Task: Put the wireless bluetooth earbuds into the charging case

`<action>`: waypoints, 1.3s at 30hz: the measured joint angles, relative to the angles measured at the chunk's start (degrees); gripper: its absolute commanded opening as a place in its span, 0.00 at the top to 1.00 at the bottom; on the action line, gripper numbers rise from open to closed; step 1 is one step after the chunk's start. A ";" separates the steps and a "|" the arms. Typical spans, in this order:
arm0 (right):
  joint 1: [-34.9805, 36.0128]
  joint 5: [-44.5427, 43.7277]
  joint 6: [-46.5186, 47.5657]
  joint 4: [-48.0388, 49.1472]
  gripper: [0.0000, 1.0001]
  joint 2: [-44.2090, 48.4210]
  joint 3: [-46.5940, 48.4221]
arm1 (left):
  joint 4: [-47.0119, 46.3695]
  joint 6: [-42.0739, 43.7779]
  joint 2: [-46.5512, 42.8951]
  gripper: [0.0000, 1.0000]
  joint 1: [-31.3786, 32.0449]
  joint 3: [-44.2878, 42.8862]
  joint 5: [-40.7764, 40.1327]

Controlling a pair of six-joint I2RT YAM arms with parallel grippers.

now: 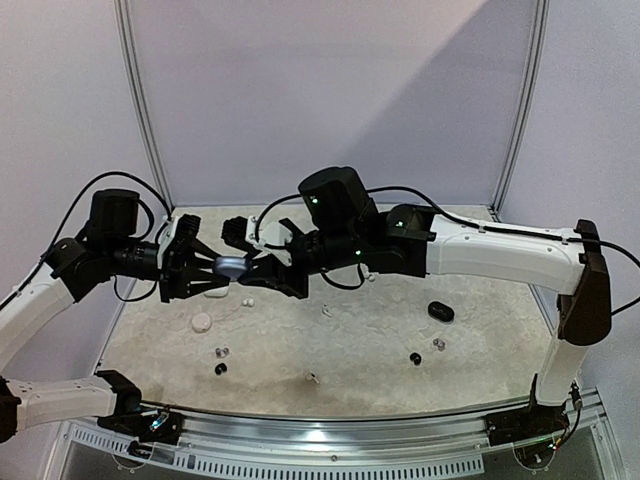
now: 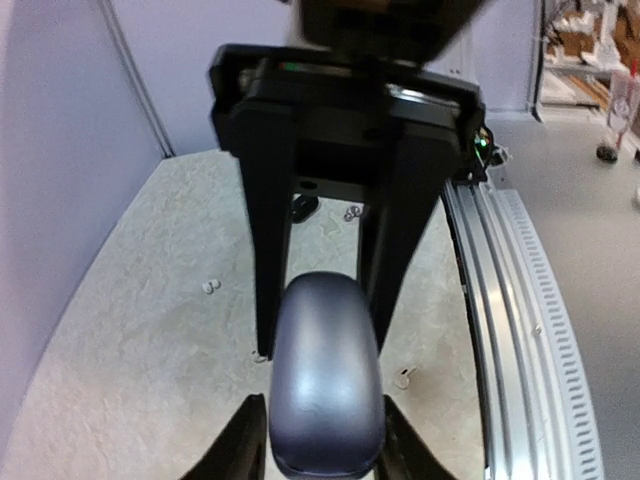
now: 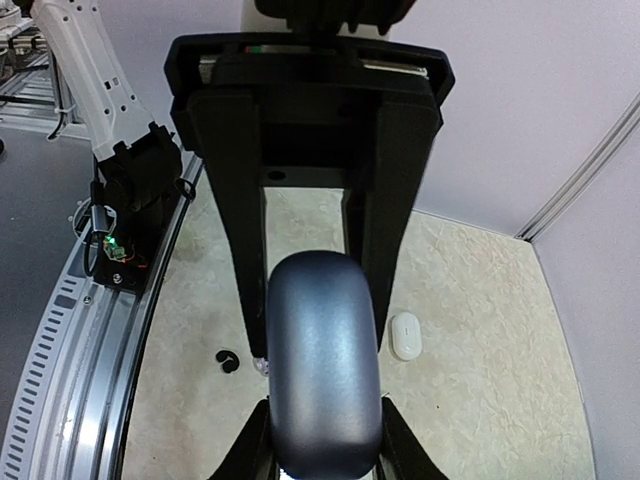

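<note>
A grey-blue pebble-shaped charging case (image 1: pixel 230 266) hangs in the air over the table's left side, lid shut, between both arms. My left gripper (image 1: pixel 212 268) is letting go of its left end and my right gripper (image 1: pixel 250 270) is shut on its right end. In the left wrist view the case (image 2: pixel 325 380) fills the gap of my left gripper (image 2: pixel 325 425), fingers coming loose on both sides. In the right wrist view the case (image 3: pixel 322 370) sits in my right gripper (image 3: pixel 325 435). Small earbuds lie on the table: white ones (image 1: pixel 247 301) (image 1: pixel 327 312) and black ones (image 1: pixel 220 368) (image 1: pixel 415 357).
A white case (image 1: pixel 202 322) lies under the left gripper, seen also as the white case (image 3: pixel 404 335). A black case (image 1: pixel 440 311) lies at the right. More buds (image 2: pixel 209 287) (image 2: pixel 404 377) (image 3: pixel 228 360) dot the table. A metal rail (image 1: pixel 330 435) runs along the near edge.
</note>
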State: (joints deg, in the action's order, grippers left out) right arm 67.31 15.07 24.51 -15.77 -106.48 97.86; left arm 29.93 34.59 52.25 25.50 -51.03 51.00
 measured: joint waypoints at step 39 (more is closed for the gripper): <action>-4.79 -6.05 -7.78 -1.66 1.00 2.49 -4.31 | 15.41 19.26 10.40 0.53 -8.94 3.50 -17.09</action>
State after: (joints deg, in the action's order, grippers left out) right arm 62.52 9.02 16.73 -17.43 -103.98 93.56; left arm 45.34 53.84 62.65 16.56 -47.53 33.91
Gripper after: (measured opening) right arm 0.282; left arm 0.482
